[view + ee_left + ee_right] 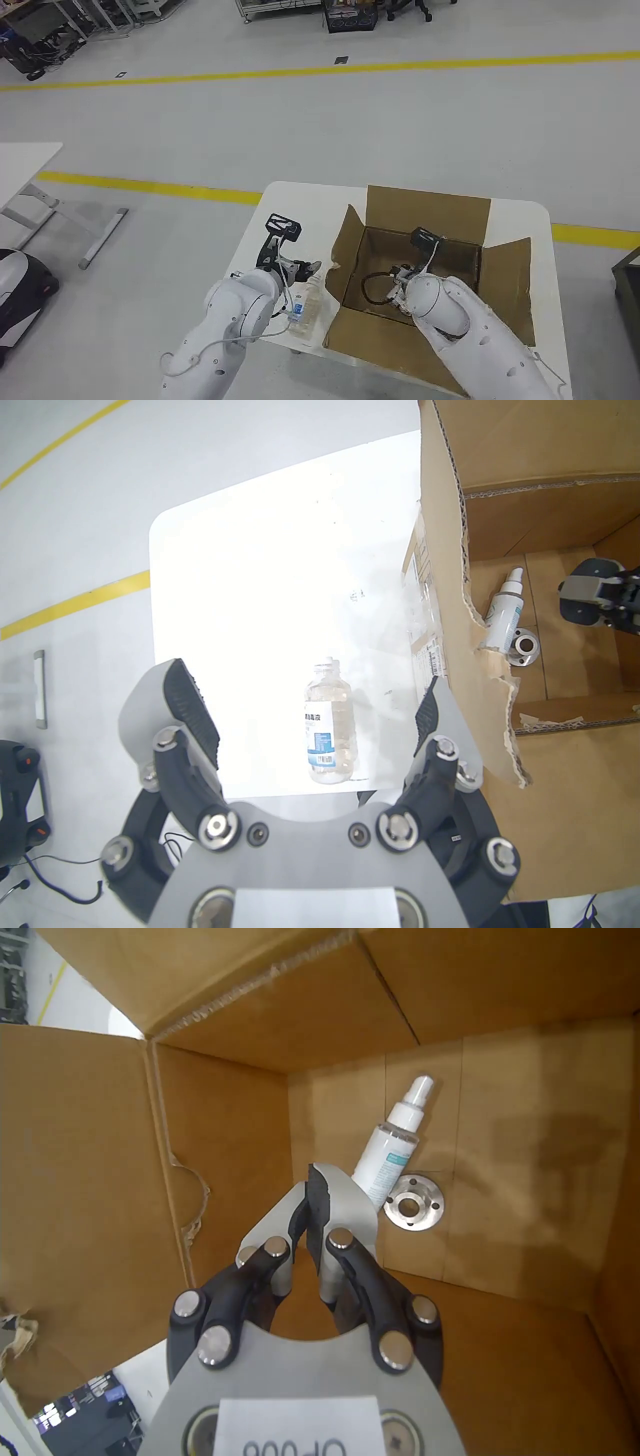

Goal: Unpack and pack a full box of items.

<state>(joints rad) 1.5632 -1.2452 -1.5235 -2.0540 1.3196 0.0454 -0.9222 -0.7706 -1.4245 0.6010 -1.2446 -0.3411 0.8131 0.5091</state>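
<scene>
Out across the room runs a pale grey floor (pixel 300 120), crossed by two yellow lines (pixel 300 70), with a second table (pixel 20 165) off at the edge. Centre stage is the white table (pixel 290 210) with rounded corners, and on it sits the big brown cardboard box (pixel 430 215), flaps thrown wide, one side flap ragged and torn along its edge.

Down inside the box is the right gripper (pixel 312 1188), fingers pressed tight together with nothing between them, hanging above the cardboard bottom. Over on the bare tabletop, just beside the box wall, the left gripper (pixel 306 695) hovers with its fingers spread wide, holding nothing.

Right below it, near the table's edge: a clear bottle (pixel 330 730) with a blue-and-white label. Inside the box, a white spray bottle (pixel 390 1153) lies on the bottom, its base touching a small round metal flange (pixel 414 1208).
</scene>
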